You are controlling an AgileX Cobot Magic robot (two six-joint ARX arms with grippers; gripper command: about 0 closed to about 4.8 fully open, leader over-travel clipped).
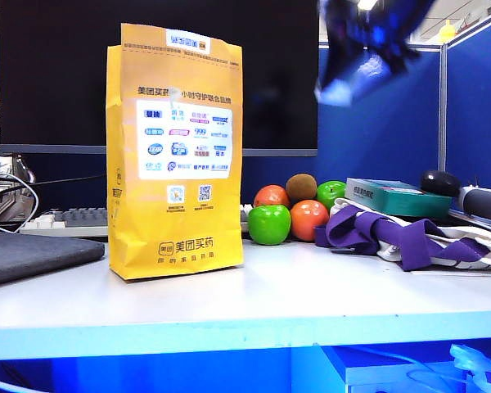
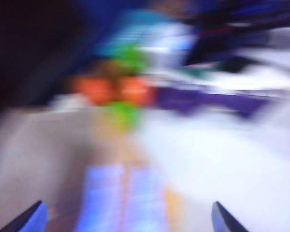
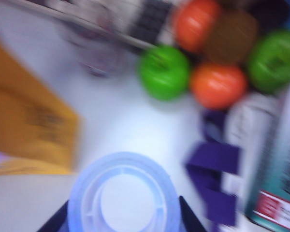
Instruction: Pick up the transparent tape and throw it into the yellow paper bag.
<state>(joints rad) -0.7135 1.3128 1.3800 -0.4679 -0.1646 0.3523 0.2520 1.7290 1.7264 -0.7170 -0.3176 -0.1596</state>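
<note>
The transparent tape [image 3: 123, 162], a pale translucent ring, sits between the dark fingers of my right gripper [image 3: 123, 222], which is shut on it. In the exterior view that gripper [image 1: 356, 57] is a blue-black blur high at the upper right, with a whitish patch of tape [image 1: 335, 92] below it, above the fruit and to the right of the bag's top. The yellow paper bag [image 1: 176, 151] stands upright on the table at centre left; its yellow side [image 3: 29, 130] also shows in the right wrist view. My left gripper [image 2: 128, 220] is open, with its two fingertips [image 2: 31, 220] far apart in a heavily blurred view.
A green apple [image 1: 269, 224], two orange fruits, a brown kiwi and another green apple cluster right of the bag. A purple-and-white strap [image 1: 409, 237] and a teal box [image 1: 397, 196] lie further right. A keyboard [image 1: 74, 219], a dark pad [image 1: 33, 254] and a monitor [image 1: 147, 74] sit left and behind.
</note>
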